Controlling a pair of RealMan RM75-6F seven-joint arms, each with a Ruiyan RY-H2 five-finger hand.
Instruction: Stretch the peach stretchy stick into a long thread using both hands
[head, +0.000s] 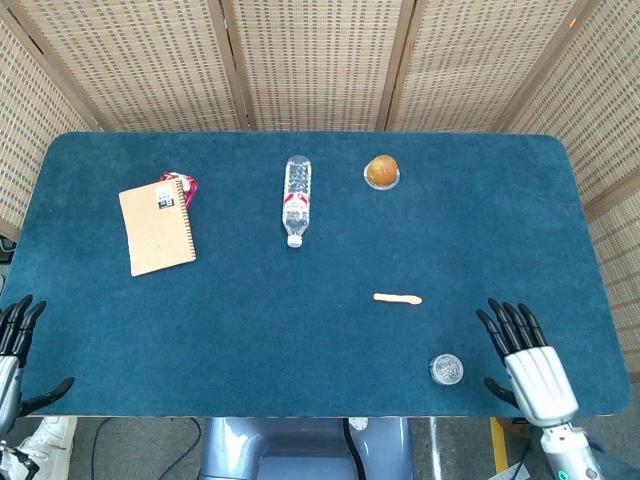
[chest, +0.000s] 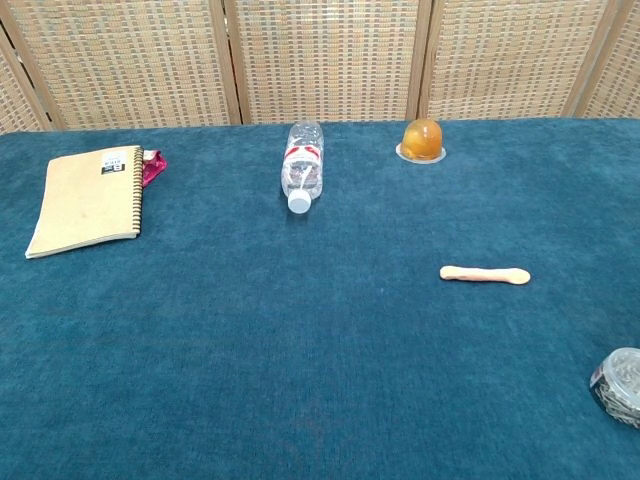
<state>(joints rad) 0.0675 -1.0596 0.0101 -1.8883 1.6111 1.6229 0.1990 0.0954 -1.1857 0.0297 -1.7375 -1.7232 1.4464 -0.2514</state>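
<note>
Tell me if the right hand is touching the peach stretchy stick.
Apart. The head view shows open blue cloth between the right hand at the near table edge and the peach stretchy stick, which lies alone.

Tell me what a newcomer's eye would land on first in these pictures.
The blue table fills both views. On it the small peach stretchy stick lies alone, right of center and untouched. At the near edge an open right hand hovers beside a small round container, and the left hand waits at the opposite corner. A clear water bottle lies on its side farther back.
</note>
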